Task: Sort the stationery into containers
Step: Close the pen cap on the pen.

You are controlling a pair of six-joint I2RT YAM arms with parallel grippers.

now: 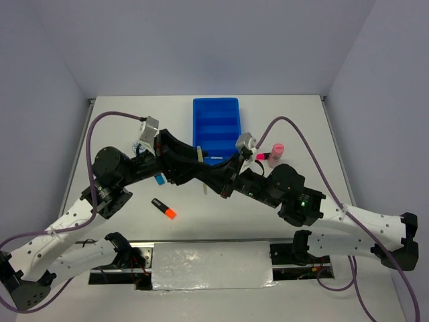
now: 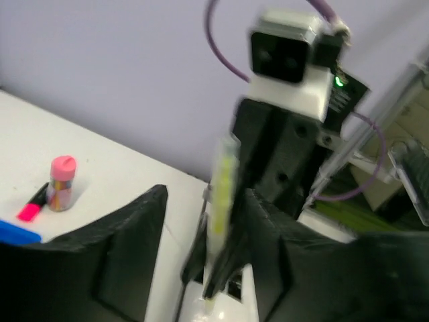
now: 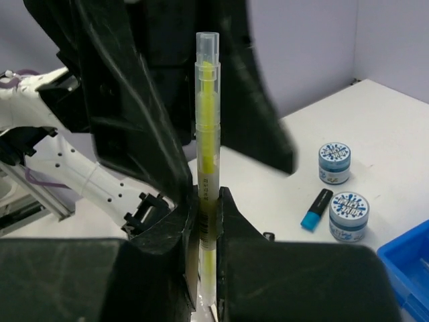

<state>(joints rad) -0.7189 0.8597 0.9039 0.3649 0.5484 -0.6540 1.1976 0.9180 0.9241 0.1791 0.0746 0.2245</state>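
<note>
The thin pale stick (image 3: 208, 134), clear-bodied with a yellow core, stands upright in mid-air at the middle of the table (image 1: 120, 121), just at six o'clock from the blue tray (image 1: 216, 107). The right gripper (image 3: 206, 221) is clamped on its lower part. The left gripper (image 2: 204, 201) has a finger on either side of the upper part. The left wrist view is blurred, but those fingers look parted and clear of the stick, so I read that hand as released. The step in hand seems to be a pass between the arms, with the right arm alone bearing the stick. The tray's four compartments show only a small white item, in the nearest one, so the sorting is at an early stage. Next, the left arm should draw back, and the right should carry the stick toward twelve o'clock, tip it level and lay it in a compartment. Two tubs (image 3: 334, 162) and a blue-ended marker (image 3: 315, 209) lie at nine o'clock of the stick. The pink cylinder (image 1: 275, 152) is at two o'clock and an orange-ended marker (image 1: 164, 208) at seven.
</note>
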